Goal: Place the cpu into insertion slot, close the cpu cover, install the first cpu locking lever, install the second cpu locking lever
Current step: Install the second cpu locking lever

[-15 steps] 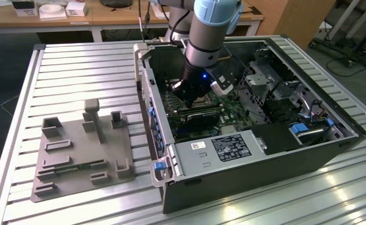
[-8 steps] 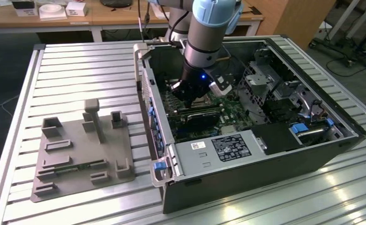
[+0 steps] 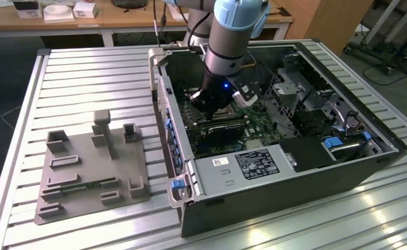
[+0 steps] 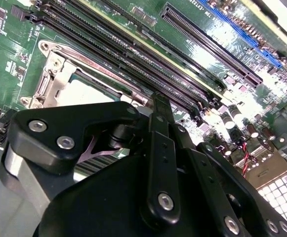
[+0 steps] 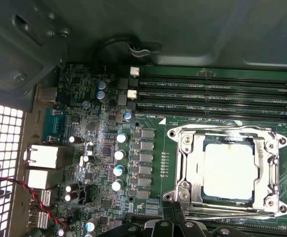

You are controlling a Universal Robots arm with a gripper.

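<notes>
Gripper (image 4: 155, 106): black linkage crosses the second wrist view, covering the near half of the cpu (image 4: 86, 91) and cpu cover (image 4: 54, 74) beneath it; fingers shut on nothing. Gripper (image 5: 175, 217) in the first wrist view: cut by the picture's edge (closed fingertips and linkage tops). Locking levers beside the claw: too fine to tell.

I can't read any print here; the white label (image 3: 257, 162) on the power box (image 3: 242, 169) stays illegible.
</notes>
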